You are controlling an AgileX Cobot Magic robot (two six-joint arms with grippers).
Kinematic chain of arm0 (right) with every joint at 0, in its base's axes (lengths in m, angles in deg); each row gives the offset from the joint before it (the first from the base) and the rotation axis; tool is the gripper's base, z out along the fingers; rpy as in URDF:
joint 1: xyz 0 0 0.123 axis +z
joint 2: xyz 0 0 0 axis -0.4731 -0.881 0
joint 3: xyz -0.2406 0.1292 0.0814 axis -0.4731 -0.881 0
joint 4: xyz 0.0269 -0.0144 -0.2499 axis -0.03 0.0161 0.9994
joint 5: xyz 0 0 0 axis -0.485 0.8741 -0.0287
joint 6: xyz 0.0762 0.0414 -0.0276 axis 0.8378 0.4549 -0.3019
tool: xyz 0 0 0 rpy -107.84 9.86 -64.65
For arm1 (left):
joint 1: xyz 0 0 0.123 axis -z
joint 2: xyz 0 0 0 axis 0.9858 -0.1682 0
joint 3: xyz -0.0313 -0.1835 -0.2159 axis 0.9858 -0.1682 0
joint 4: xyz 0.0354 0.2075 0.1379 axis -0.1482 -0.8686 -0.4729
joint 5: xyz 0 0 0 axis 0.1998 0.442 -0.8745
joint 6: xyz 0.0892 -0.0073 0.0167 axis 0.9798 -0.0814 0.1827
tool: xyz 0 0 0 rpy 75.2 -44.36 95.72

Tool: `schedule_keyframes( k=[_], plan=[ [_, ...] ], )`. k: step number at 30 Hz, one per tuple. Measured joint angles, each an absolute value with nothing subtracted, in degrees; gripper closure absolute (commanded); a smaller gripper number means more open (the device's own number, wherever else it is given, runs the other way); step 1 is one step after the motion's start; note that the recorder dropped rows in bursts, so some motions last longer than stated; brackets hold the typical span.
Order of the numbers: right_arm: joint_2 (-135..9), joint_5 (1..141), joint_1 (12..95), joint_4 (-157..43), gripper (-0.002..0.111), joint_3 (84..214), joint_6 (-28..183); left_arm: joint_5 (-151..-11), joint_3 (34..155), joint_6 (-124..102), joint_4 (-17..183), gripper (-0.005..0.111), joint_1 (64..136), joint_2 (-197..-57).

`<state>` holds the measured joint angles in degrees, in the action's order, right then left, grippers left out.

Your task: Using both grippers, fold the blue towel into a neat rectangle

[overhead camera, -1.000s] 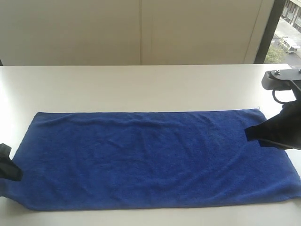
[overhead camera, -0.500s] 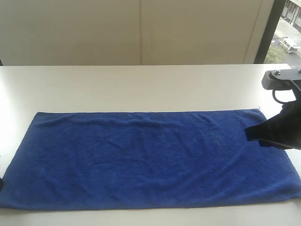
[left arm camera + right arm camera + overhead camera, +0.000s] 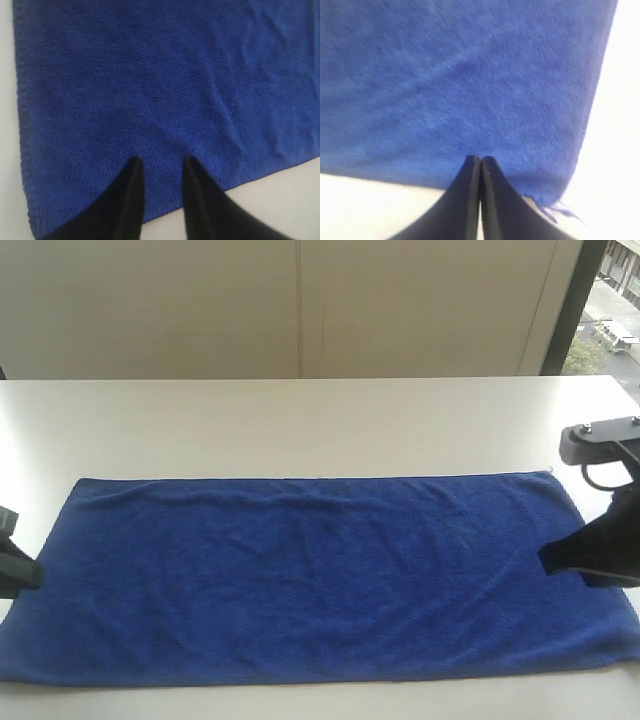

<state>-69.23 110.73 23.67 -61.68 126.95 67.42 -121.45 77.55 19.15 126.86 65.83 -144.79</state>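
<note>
**Reader:** Where is the towel?

**Robot:** The blue towel (image 3: pixel 310 575) lies spread flat on the white table (image 3: pixel 300 425), with its long sides running across the exterior view. The surface shows only shallow wrinkles, and no part is folded over. Bare tabletop shows beyond its far edge.

**Reader:** And your left gripper?

**Robot:** My left gripper (image 3: pixel 160 159) is at the towel's left short end, near the front corner. Its two black fingers (image 3: pixel 131 190) stand apart, and blue cloth is visible in the gap between them. Nothing is pinched there. I cannot tell whether the tips touch the cloth.

**Reader:** Your right gripper?

**Robot:** My right gripper (image 3: pixel 481 160) is at the right short end, also near a corner. Its fingers are pressed together, with only a thin seam between them. No cloth is visible between them, and the towel beneath lies flat. Loose threads (image 3: pixel 555 210) trail from the corner just beside it.
</note>
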Motion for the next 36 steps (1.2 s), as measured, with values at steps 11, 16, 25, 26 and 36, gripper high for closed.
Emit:
schedule_keyframes(
  k=[11,16,25,26,36],
  plan=[
    [-79.44,114.12,23.81,-52.03,0.108,126.95,74.95,-114.86,74.1,23.94,128.4,0.107,65.83,-144.79],
    [-82.69,112.48,23.81,-49.57,0.108,126.95,75.64,-114.98,74.0,24.05,128.89,0.107,65.83,-144.79],
    [-88.54,113.29,23.81,-43.05,0.108,127.05,80.54,-115.19,74.0,24.15,131.01,0.107,65.83,-144.79],
    [-88.65,113.84,23.81,-42.65,0.108,127.05,80.89,-115.19,74.0,24.15,131.13,0.107,65.83,-144.79],
    [-89.37,117.63,23.81,-38.79,0.108,127.16,85.02,-115.29,74.0,24.15,131.43,0.107,65.83,-144.79]
  ],
)
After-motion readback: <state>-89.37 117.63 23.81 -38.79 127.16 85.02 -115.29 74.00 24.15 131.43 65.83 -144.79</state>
